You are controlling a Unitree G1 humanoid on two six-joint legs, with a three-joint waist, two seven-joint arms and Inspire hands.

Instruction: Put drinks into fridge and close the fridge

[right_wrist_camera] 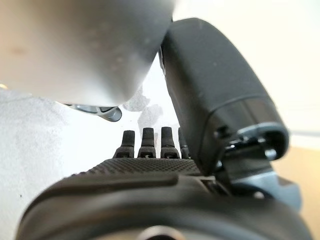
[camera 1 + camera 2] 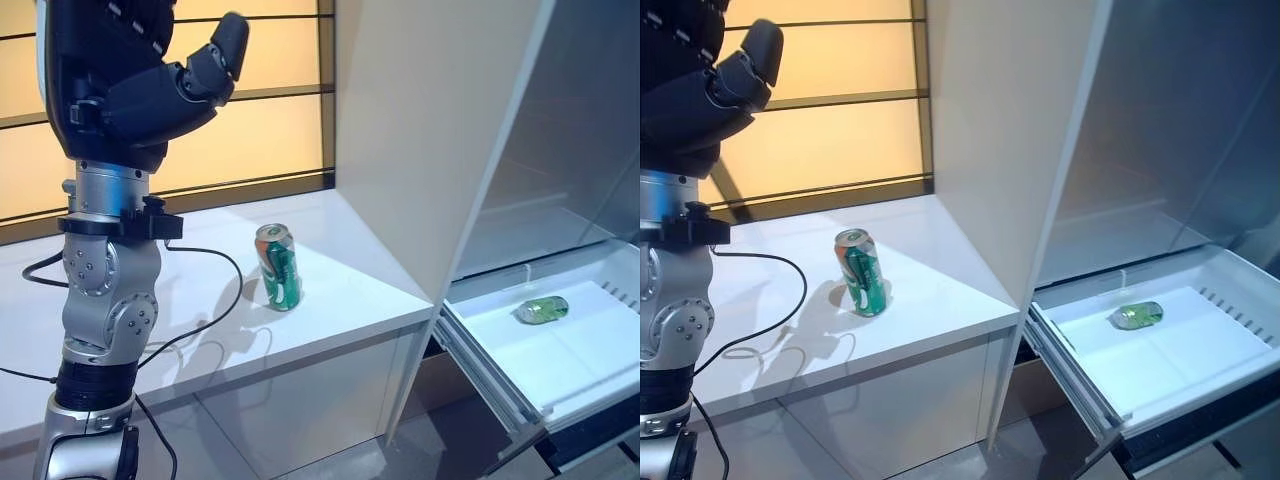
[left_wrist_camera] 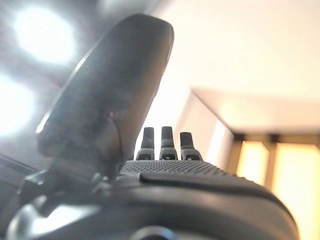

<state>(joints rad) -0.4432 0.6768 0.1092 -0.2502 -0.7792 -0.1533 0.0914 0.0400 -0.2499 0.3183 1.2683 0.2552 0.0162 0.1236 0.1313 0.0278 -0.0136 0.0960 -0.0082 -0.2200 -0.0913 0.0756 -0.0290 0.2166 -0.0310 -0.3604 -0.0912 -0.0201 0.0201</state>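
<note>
A green and red drink can (image 2: 279, 267) stands upright on the white counter (image 2: 350, 290), left of the fridge (image 2: 430, 130). The fridge stands open, with its lower drawer (image 2: 480, 350) pulled out. A green drink (image 2: 542, 310) lies on its side in that drawer. My left hand (image 2: 130, 80) is raised high at the far left, well above the can, open and empty; its wrist view shows straight fingers (image 3: 167, 145). My right hand (image 1: 150, 175) shows only in its own wrist view, open, with nothing in it.
Amber wall panels with dark rails (image 2: 280, 130) run behind the counter. The fridge's tall white side panel rises right of the can. The open drawer juts out into the floor space at lower right. A grey blurred surface (image 1: 85, 45) lies close over the right hand.
</note>
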